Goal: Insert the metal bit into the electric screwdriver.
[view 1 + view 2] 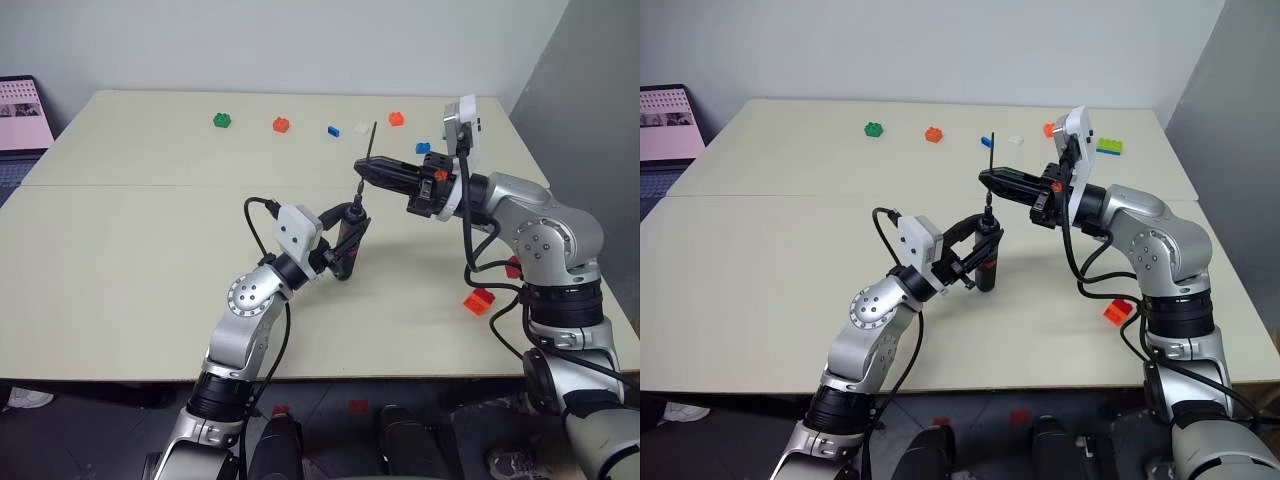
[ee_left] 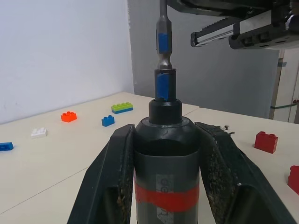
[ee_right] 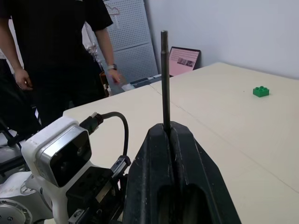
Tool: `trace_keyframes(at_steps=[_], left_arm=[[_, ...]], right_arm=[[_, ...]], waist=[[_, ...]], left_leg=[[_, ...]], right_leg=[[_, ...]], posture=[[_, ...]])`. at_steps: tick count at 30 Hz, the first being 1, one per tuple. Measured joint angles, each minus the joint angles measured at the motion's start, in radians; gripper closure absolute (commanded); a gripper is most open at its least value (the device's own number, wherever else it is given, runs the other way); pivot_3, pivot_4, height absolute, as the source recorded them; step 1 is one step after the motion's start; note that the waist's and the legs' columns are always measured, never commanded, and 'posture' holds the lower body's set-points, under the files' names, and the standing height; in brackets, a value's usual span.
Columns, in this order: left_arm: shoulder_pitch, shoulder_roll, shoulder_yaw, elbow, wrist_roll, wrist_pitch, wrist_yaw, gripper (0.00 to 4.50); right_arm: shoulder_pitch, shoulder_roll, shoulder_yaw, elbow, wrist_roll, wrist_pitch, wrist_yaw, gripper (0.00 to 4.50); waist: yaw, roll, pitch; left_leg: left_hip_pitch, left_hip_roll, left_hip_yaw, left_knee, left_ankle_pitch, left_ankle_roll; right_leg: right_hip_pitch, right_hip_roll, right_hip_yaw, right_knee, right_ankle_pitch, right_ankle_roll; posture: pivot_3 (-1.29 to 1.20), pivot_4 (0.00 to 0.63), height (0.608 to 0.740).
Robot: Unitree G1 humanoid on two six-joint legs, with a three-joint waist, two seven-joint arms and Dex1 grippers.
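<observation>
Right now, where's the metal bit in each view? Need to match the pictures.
Left eye view: metal bit stands upright right of centre, pinched by the right gripper, above the electric screwdriver.
Right eye view: centre, upper half, same grip.
Left wrist view: top centre, lower end at the screwdriver's socket.
Right wrist view: thin rod rising from the shut fingers.
Shared landmark: green brick.

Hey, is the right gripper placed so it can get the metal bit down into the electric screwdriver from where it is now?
Probably yes. The right gripper is shut on the metal bit, upright above the electric screwdriver, which the left gripper holds upright. The bit's lower end already sits at the screwdriver's socket with nothing between them.
</observation>
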Motion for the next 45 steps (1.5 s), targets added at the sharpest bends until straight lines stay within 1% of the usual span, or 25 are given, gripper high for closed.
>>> trace_keyframes(at_steps=[15,17,18,22,24,25,26,27,29,30,31,32,34,36,38,39,41,43,45], left_arm=[[0.0,0.001,-0.001,0.0,0.001,-0.001,-0.007,2.88],[0.0,0.001,-0.002,0.0,0.002,-0.001,-0.007,2.88],[0.0,0.001,-0.002,0.0,0.002,-0.001,-0.007,2.88],[0.0,0.002,-0.003,0.0,0.002,-0.002,-0.008,2.88],[-0.001,0.002,-0.002,0.001,0.002,-0.001,-0.007,2.88],[-0.001,0.002,-0.002,0.001,0.002,-0.001,-0.007,2.88],[-0.002,0.002,-0.002,0.001,0.002,-0.001,-0.007,2.88],[-0.002,0.001,-0.002,0.001,0.002,-0.001,-0.007,2.88],[-0.008,0.001,-0.002,0.007,0.002,0.001,-0.006,2.88],[-0.012,0.002,-0.002,0.009,0.002,0.003,-0.006,2.88],[-0.017,0.005,-0.003,0.011,0.003,0.007,-0.005,2.88],[-0.029,0.011,-0.005,0.015,0.011,0.012,-0.005,2.88],[-0.066,0.043,-0.009,0.029,0.041,0.027,-0.004,2.89],[-0.126,0.106,-0.012,0.052,0.104,0.045,-0.005,2.89],[-0.214,0.193,-0.038,0.101,0.185,0.052,-0.035,2.89],[-0.28,0.258,-0.071,0.136,0.238,0.048,-0.071,2.89],[-0.404,0.342,-0.112,0.22,0.322,0.04,-0.138,2.89],[-0.511,0.388,-0.147,0.329,0.385,0.013,-0.195,2.89],[-0.572,0.393,-0.176,0.426,0.415,-0.01,-0.248,2.89]], right_arm=[[0.029,-0.003,0.016,-0.008,-0.022,-0.028,0.015,4.5],[0.032,-0.004,0.015,-0.011,-0.021,-0.03,0.017,4.09],[0.033,-0.004,0.016,-0.013,-0.019,-0.028,0.021,3.96],[0.04,-0.01,0.016,-0.035,-0.005,-0.011,0.04,2.91],[0.043,-0.011,0.016,-0.042,0.001,-0.008,0.047,2.49],[0.044,-0.011,0.016,-0.046,0.002,-0.007,0.051,2.39],[0.044,-0.012,0.016,-0.05,0.002,-0.004,0.054,2.05],[0.044,-0.014,0.016,-0.053,0.002,-0.002,0.054,1.94],[0.052,-0.032,0.011,-0.071,0.008,0.003,0.059,1.45],[0.058,-0.039,0.003,-0.079,0.011,0.006,0.058,1.29],[0.066,-0.047,-0.003,-0.086,0.011,0.006,0.055,1.0],[0.077,-0.063,-0.011,-0.093,0.011,0.007,0.049,0.96],[0.099,-0.093,-0.038,-0.105,0.008,0.006,0.036,0.93],[0.13,-0.14,-0.075,-0.124,-0.001,0.003,0.021,0.93],[0.173,-0.192,-0.108,-0.15,-0.018,-0.017,0.009,0.93],[0.203,-0.231,-0.122,-0.164,-0.041,-0.035,0.01,0.93],[0.268,-0.315,-0.129,-0.19,-0.102,-0.086,0.015,0.93],[0.308,-0.393,-0.126,-0.218,-0.165,-0.123,0.024,0.93],[0.32,-0.444,-0.123,-0.254,-0.197,-0.141,0.038,0.93]], waist=[[0.0,0.0,0.0],[0.0,0.0,0.0],[0.0,0.0,0.0],[0.001,0.0,0.0],[0.001,0.0,0.0],[0.001,0.0,0.0],[0.001,0.0,0.0],[0.001,0.0,0.0],[0.002,0.0,0.0],[0.002,0.0,0.0],[0.002,0.0,0.0],[0.003,0.0,0.0],[0.004,0.0,0.0],[0.003,0.0,0.0],[0.006,0.0,0.0],[0.007,-0.001,0.001],[0.015,0.0,0.001],[0.022,0.0,0.001],[0.022,0.0,0.001]], left_leg=[[0.0,0.0,0.0,0.0,0.0,0.0],[0.0,0.0,0.0,0.0,0.0,0.0],[0.001,0.0,0.0,0.0,0.0,0.0],[0.0,0.0,0.0,0.0,0.0,0.0],[0.001,0.0,0.0,0.0,0.0,0.0],[0.001,0.0,0.0,0.0,0.0,0.0],[0.0,0.0,0.0,0.0,0.0,0.0],[0.0,0.0,0.0,0.0,0.0,0.0],[0.0,0.0,0.0,0.0,0.0,0.0],[0.0,0.0,0.0,0.0,0.0,0.0],[0.0,0.0,0.0,0.0,0.0,0.0],[0.0,0.0,0.0,0.0,0.0,0.0],[0.0,0.0,0.0,0.0,0.0,0.0],[0.0,0.0,0.0,0.0,0.0,0.0],[-0.001,0.0,0.0,0.0,0.0,0.0],[-0.002,0.0,0.0,0.0,0.0,0.0],[-0.004,0.0,0.0,0.0,0.0,0.0],[-0.006,-0.001,0.001,0.0,0.0,0.0],[-0.006,-0.001,0.002,-0.001,0.0,0.0]], right_leg=[[0.001,0.0,0.0,0.0,0.0,0.0],[0.001,0.0,0.0,0.0,0.0,0.0],[0.001,0.0,0.0,0.0,0.0,0.0],[0.001,0.0,0.0,0.0,0.0,0.0],[0.001,0.0,0.0,0.0,0.0,0.0],[0.001,0.0,0.0,0.0,0.0,0.0],[0.001,0.0,0.0,0.0,0.0,0.0],[0.001,0.0,0.0,0.0,0.0,0.001],[0.001,0.0,0.0,0.0,0.002,0.004],[0.001,0.0,0.0,0.0,0.002,0.004],[0.001,0.0,0.0,0.0,0.002,0.004],[0.001,0.0,0.0,0.0,0.002,0.004],[0.001,0.0,0.0,0.0,0.002,0.003],[0.001,0.0,0.0,0.0,0.002,0.003],[0.0,0.0,-0.001,0.0,0.002,0.003],[-0.001,0.0,-0.001,-0.001,0.002,0.003],[-0.002,0.0,0.0,-0.003,0.002,0.004],[-0.003,-0.001,0.0,-0.003,0.002,0.006],[-0.005,-0.001,0.0,-0.003,0.001,0.008]], posture=[[0.0,0.15,0.74],[0.0,0.15,0.74],[0.0,0.15,0.74],[0.0,0.15,0.74],[0.0,0.15,0.74],[0.0,0.15,0.74],[0.0,0.15,0.74],[0.0,0.15,0.74],[0.0,0.15,0.74],[0.0,0.15,0.74],[0.0,0.15,0.74],[0.0,0.15,0.74],[0.0,0.15,0.74],[0.0,0.15,0.74],[0.0,0.15,0.74],[0.0,0.15,0.74],[0.0,0.15,0.74],[0.0,0.15,0.74],[0.0,0.15,0.74]])
